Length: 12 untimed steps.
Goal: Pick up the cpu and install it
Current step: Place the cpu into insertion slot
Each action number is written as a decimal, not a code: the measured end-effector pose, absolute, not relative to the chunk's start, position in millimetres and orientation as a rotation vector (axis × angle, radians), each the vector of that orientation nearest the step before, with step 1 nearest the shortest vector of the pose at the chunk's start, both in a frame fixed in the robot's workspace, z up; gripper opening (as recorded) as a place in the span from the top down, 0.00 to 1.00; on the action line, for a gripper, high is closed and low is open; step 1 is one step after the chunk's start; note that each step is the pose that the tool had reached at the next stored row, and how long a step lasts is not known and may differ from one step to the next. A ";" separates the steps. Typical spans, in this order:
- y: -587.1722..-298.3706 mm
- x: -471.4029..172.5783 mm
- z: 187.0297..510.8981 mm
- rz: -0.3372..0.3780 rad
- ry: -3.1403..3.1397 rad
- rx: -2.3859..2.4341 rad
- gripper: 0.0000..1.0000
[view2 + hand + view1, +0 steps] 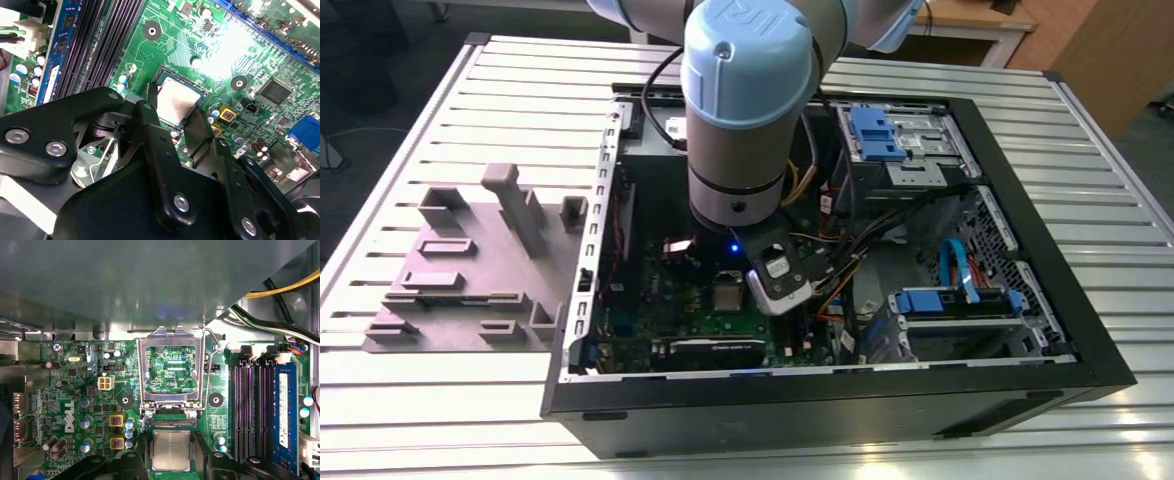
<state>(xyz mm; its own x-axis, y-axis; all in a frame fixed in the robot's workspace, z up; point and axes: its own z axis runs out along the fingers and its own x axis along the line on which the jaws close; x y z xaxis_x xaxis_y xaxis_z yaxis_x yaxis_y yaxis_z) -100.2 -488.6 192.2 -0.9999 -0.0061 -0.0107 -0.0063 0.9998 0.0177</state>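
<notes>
First wrist view: cpu (171, 450) in open socket (171, 423)

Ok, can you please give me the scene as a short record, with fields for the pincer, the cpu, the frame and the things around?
pincer: low over the socket, at the cpu
cpu: flat in the socket, silvery top up
frame: hinged open, standing beside the cpu
board: green, inside the open case
tray: grey, on the table, on the exterior view's left of the case
</notes>
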 end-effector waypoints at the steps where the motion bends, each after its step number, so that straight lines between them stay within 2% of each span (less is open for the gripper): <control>1: -488.6 -100.2 192.2 0.028 3.131 -0.010 0.52; 4: -488.6 -100.2 192.4 0.027 3.131 -0.010 0.53; 5: -488.6 -100.2 192.4 0.027 3.131 -0.010 0.60; 12: -488.3 -100.2 192.2 0.028 3.131 -0.010 0.60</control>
<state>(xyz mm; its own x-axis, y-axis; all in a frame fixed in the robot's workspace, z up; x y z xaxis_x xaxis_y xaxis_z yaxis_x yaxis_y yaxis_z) -100.2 -488.3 192.2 -0.9999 -0.0062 -0.0107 -0.0064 0.9998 0.0177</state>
